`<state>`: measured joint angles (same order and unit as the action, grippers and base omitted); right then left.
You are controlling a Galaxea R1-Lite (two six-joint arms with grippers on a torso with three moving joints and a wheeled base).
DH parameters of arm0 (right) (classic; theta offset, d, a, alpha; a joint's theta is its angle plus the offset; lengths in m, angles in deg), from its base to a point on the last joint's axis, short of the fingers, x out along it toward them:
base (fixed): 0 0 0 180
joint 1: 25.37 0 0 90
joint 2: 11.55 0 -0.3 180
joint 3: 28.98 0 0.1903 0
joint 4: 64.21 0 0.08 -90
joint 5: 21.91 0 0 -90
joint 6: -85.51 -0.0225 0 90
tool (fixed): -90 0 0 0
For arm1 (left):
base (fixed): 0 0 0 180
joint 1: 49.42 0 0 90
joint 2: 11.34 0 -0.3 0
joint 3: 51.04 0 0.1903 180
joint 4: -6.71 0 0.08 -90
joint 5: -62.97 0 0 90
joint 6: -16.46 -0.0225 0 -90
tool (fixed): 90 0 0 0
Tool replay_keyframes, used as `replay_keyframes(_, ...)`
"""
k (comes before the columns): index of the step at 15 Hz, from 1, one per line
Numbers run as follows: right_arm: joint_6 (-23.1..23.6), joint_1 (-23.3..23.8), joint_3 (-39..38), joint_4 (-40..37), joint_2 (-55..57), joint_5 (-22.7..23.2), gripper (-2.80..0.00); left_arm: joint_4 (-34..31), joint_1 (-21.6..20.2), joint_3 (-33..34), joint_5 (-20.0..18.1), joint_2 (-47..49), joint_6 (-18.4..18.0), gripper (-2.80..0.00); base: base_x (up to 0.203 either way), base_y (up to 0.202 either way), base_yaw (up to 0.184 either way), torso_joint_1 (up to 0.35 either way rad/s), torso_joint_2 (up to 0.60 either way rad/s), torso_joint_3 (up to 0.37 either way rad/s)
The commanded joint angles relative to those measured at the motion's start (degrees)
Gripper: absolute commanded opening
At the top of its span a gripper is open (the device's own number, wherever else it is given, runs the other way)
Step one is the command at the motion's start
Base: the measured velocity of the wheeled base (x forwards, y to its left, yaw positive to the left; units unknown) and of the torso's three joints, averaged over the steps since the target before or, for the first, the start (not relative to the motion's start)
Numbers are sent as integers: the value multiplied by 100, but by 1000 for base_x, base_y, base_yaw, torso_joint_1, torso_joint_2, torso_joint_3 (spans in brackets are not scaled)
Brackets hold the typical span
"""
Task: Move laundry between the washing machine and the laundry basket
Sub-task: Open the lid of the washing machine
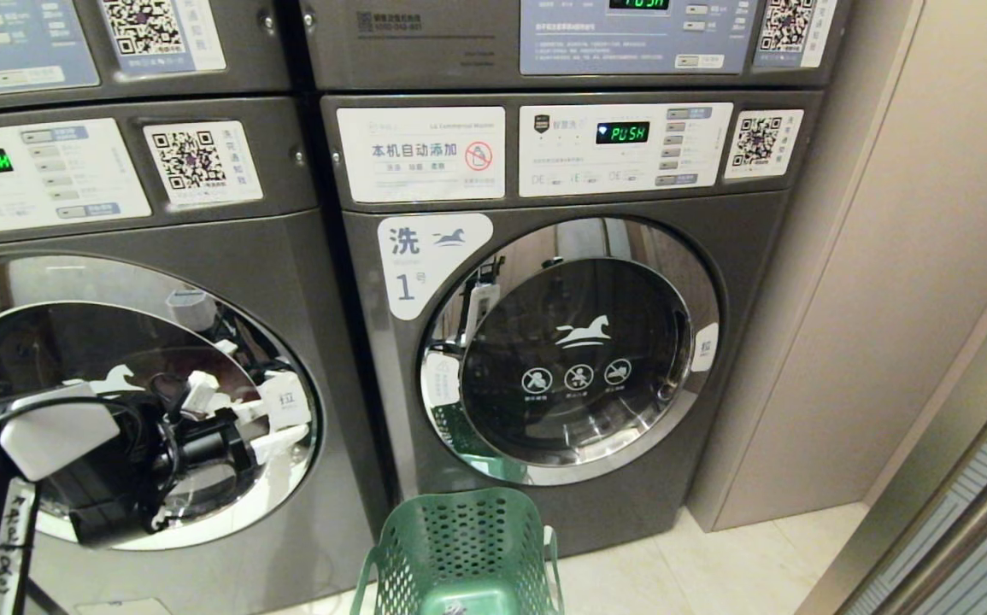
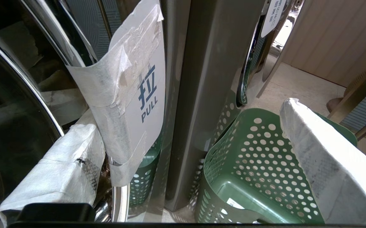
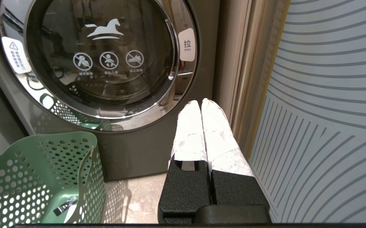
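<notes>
Wide open and holding nothing, the left gripper (image 2: pixel 183 152) sits at the right edge of the washing machine's (image 1: pixel 314 282) door, one taped finger against the chrome rim beside the taped pull tab (image 2: pixel 138 95), the other hanging over the laundry basket (image 2: pixel 252 164). That tab lies just beside the near finger, its long side running up the rim, so the left arm is plainly the nearer one. Shut tight on nothing, the right gripper (image 3: pixel 203 126) hangs low beside the other washer (image 1: pixel 578 342). No laundry shows in the basket on the pale tiled floor (image 1: pixel 715 564); a beige wall panel (image 1: pixel 869 256) closes the right side.
</notes>
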<state>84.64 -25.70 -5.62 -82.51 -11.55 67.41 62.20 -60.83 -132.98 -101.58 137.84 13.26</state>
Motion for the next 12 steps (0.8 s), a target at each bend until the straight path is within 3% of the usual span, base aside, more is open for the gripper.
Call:
replay_keyframes(1, 0, -2, -193, 4, 9, -2, -280, 107, -17, 118, -681, -20, -6, 0, 0, 0, 0, 0, 0, 0)
replay_keyframes(6, 0, -2, -193, 4, 7, -2, -280, 253, -231, 579, -981, -131, -23, 0, 0, 0, 0, 0, 0, 0)
replay_keyframes(12, 0, -2, -193, 4, 9, -2, -280, 261, -765, 610, -768, -167, -52, 0, 0, 0, 0, 0, 0, 0)
